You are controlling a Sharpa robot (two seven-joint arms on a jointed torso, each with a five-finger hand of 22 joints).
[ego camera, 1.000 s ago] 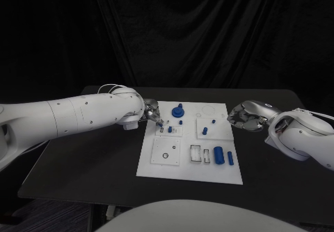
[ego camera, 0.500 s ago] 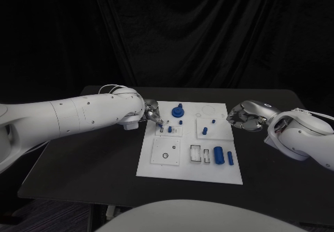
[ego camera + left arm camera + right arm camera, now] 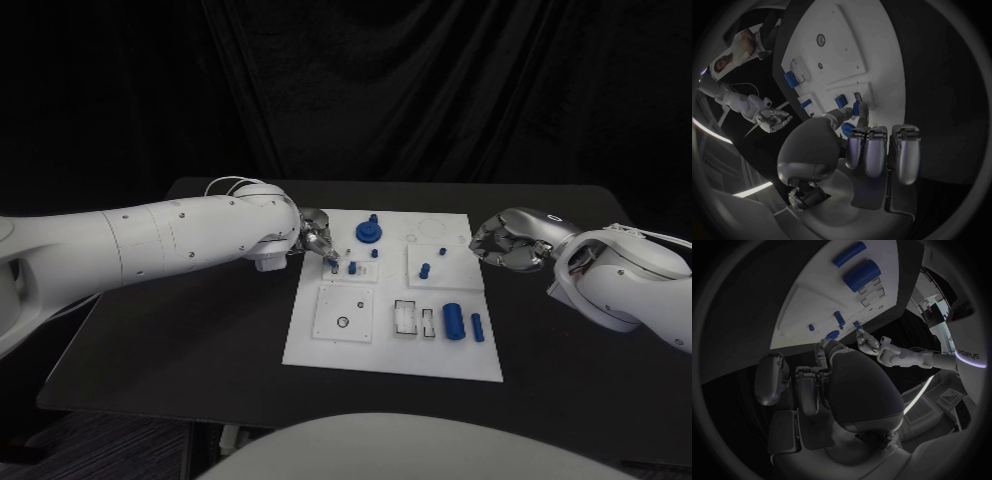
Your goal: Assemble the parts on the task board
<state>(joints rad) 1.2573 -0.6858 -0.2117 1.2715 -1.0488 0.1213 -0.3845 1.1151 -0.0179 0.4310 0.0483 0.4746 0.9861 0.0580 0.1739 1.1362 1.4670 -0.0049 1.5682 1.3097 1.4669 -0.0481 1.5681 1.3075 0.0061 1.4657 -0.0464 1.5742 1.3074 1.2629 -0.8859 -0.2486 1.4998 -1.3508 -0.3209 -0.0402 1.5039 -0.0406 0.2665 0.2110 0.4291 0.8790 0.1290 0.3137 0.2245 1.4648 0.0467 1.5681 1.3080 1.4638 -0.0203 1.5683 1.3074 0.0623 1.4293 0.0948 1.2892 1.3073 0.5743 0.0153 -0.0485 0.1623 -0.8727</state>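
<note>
- White rectangular task board (image 3: 378, 345) lies in the middle of the black table (image 3: 188, 340), its long sides running away from the robot; bare black tabletop shows on both sides of the board and along its near edge;
- left hand (image 3: 315, 238) reaches over the board's far left edge; in the left wrist view its thumb and a finger pinch a small blue peg (image 3: 856, 107) close over the board's surface, the other fingers (image 3: 873, 150) curled in towards the palm side by side; whether the peg touches the board I cannot tell;
- right hand (image 3: 508, 240) sits just off the board's far right edge, over bare table, fingers curled inward with nothing in them;
- blue round knob-like part (image 3: 369, 232) stands on the far part of the board, just beside the left hand; small blue pegs (image 3: 352, 268) stand near it, and another blue peg (image 3: 426, 269) stands on a raised white square further right;
- near right of the board: a thick blue cylinder (image 3: 454, 321) and a thinner blue cylinder (image 3: 477, 327) lie side by side, parallel to the board's long edge; beside them are rectangular white recesses (image 3: 407, 317); what is in them I cannot tell;
- near left: a raised white square with a small dark ring (image 3: 342, 322) on it.
</note>
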